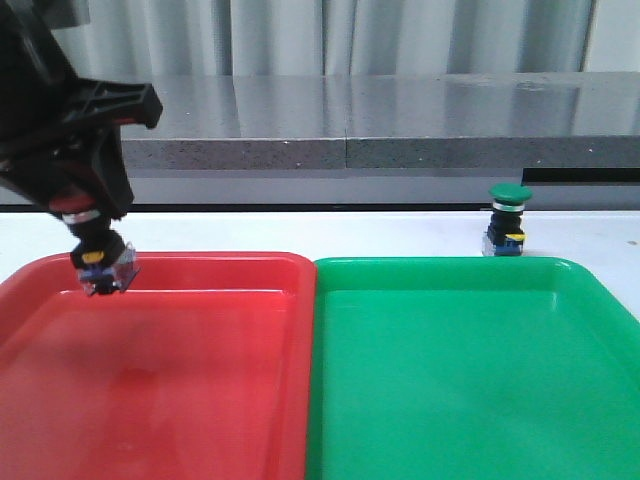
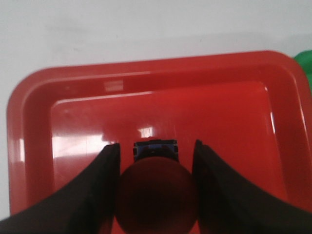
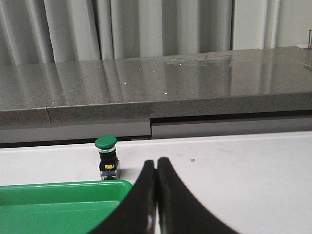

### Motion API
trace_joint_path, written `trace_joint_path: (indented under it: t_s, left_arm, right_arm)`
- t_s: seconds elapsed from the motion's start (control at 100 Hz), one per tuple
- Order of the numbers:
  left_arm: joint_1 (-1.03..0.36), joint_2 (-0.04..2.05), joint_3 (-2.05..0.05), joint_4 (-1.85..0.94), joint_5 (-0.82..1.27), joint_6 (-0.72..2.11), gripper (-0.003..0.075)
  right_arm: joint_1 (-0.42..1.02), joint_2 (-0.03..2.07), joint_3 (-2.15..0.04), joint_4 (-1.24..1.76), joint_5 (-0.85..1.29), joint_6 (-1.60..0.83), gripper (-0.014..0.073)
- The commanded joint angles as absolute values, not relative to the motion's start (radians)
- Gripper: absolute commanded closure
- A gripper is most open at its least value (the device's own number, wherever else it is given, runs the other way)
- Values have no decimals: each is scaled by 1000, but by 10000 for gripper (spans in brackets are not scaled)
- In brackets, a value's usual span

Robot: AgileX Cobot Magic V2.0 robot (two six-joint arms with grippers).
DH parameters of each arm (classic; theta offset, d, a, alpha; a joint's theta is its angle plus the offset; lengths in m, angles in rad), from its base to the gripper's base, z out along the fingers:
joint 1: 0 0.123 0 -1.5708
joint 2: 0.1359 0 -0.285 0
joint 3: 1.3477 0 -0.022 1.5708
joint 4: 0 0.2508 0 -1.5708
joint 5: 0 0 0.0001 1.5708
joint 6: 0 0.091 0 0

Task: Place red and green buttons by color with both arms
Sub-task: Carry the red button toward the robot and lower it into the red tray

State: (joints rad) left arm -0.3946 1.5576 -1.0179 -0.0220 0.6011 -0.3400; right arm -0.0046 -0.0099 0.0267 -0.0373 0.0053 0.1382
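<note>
Over the red tray (image 1: 200, 340), near its back-left corner at about 10 o'clock in the front view, left gripper (image 1: 100, 262) hangs with the red button (image 2: 157, 197) clamped between its fingers (image 2: 105, 187). Button is carried cap-up, base pointing down at the tray floor; front view shows the clear base and yellow tab just under the jaws, above the back rim and apparently not touching the tray. Left wrist view confirms: dark red cap squeezed from both sides, tray floor directly below, so the hold looks set for a straight drop or lowering into the matching colour. Judgement: red half of the task is at the release step, not yet done.

Green button (image 1: 508, 220) stands upright on the white table (image 1: 300, 232), just behind the green tray (image 1: 470, 370) at roughly 1 o'clock from tray centre, outside the back rim, untouched. Right gripper (image 3: 156, 168) has its fingers pressed together, holding nothing, aimed level across the table with the green button off at about 10 o'clock in its wrist view, well apart. It would need to spread before any grasp. Green half not started.
</note>
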Motion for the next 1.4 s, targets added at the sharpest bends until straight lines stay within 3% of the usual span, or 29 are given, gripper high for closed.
trace_joint_path:
  t_s: [0.0,0.54,0.66,0.9,1.319,1.389]
  left_arm:
    - [-426,1508,-993,-18,529,-373,696]
    - [-468,1538,-925,-23,528,-375,680]
    - [-468,1538,-925,-23,528,-375,615]
    - [-468,1538,-925,-23,537,-375,401]
    - [-468,1538,-925,-23,543,-375,380]
    - [-468,1538,-925,-23,544,-375,346]
  right_arm:
    - [-12,-31,8,-47,-71,135,657]
    - [-12,-31,8,-47,-71,135,657]
    - [-12,-31,8,-47,-71,135,657]
    - [-12,-31,8,-47,-71,135,657]
    - [-12,-31,8,-47,-71,135,657]
    - [-12,-31,8,-47,-71,135,657]
